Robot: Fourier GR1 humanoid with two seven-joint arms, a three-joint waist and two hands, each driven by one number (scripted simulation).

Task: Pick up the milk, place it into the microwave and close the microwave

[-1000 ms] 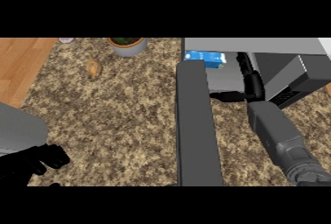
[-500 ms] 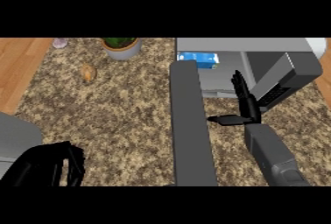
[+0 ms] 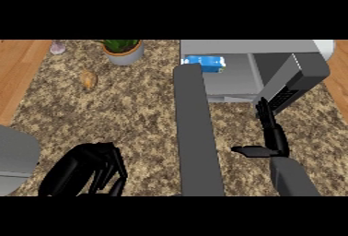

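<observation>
While my right hand is hanging with fingers straight and thumb out to the side, holding nothing, I am pointing its fingertips at the near edge of the microwave. I am seeing the milk lying inside the cavity, at its back left, so the placing looks done and the closing is what I am judging to be in hand. Next I am needing to get behind the open door, which is stretching toward me beside the hand, and swing it shut. My left hand is moving rightward, low at the left, fingers curled on nothing.
</observation>
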